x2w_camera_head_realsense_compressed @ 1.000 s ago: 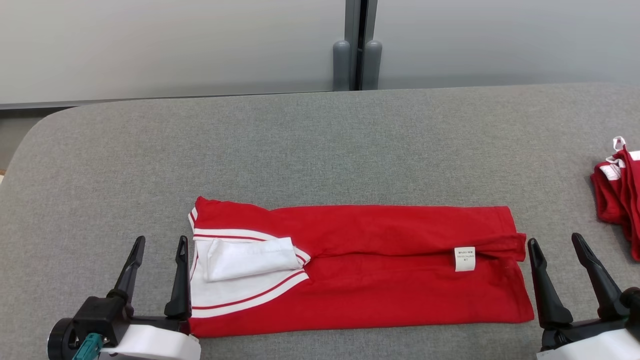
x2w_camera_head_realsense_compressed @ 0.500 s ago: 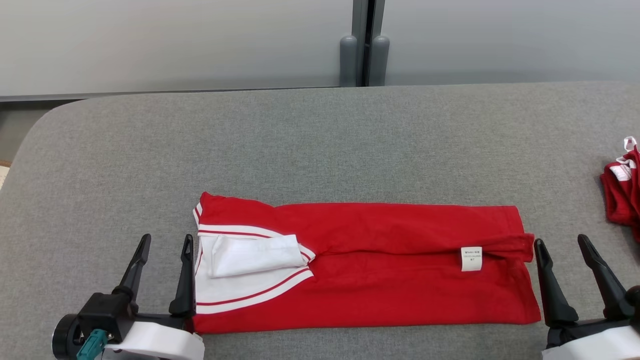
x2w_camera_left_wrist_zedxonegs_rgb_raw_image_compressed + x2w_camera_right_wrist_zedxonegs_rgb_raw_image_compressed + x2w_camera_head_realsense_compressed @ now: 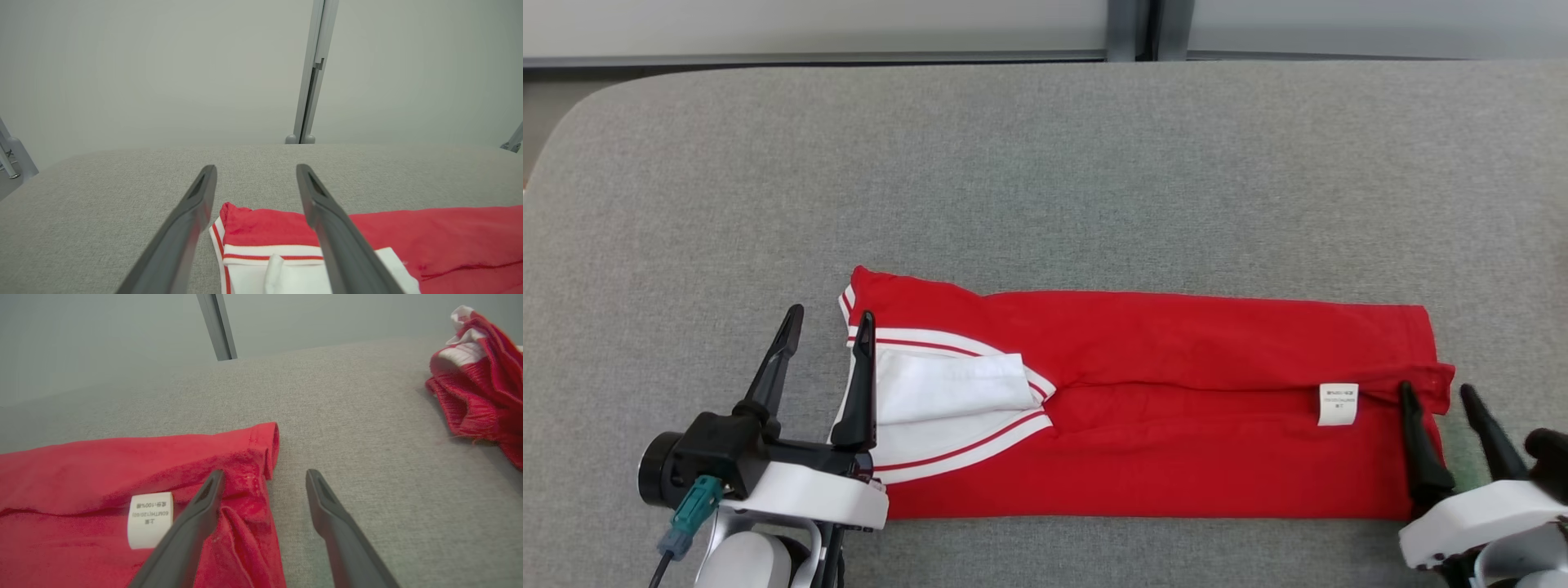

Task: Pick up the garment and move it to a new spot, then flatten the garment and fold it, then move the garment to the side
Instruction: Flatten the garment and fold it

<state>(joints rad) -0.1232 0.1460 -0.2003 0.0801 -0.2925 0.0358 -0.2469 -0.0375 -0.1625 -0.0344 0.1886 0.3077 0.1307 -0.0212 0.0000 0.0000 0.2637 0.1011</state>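
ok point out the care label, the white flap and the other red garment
care label (image 3: 1338,404): head view, middle of the tag
white flap (image 3: 947,390): head view, middle of the flap
other red garment (image 3: 478,396): right wrist view, its crumpled red cloth

We see a red garment (image 3: 1176,441) whose white collar (image 3: 931,400) carries thin red stripes, and a white label (image 3: 1338,404) with dark print. The table (image 3: 1045,180) is flecked grey. The crumpled bundle (image 3: 482,388) is red and white.
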